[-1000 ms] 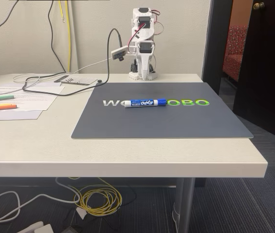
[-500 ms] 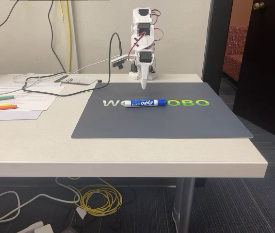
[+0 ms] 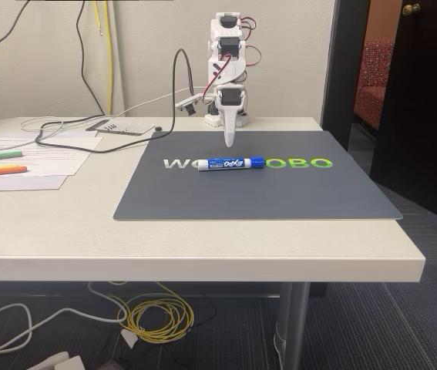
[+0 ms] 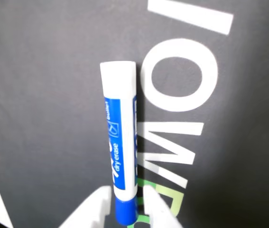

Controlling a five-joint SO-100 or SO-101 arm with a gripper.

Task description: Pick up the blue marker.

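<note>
Hovering above the blue marker [image 3: 231, 163], my end effector [image 3: 230, 143] points down at centre frame in the fixed view. Its fingers [image 4: 92, 209] look spread, straddling the blue cap at the wrist view's bottom, apparently not yet touching. That marker lies flat across the grey mat [image 3: 203, 196] on the worktop [image 3: 87, 231], crosswise for pinching.

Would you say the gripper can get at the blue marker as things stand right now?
Probably yes. The gripper hangs just above the blue marker, which lies alone on the dark mat. In the wrist view its open fingers flank the marker's capped end, with nothing between.
</note>
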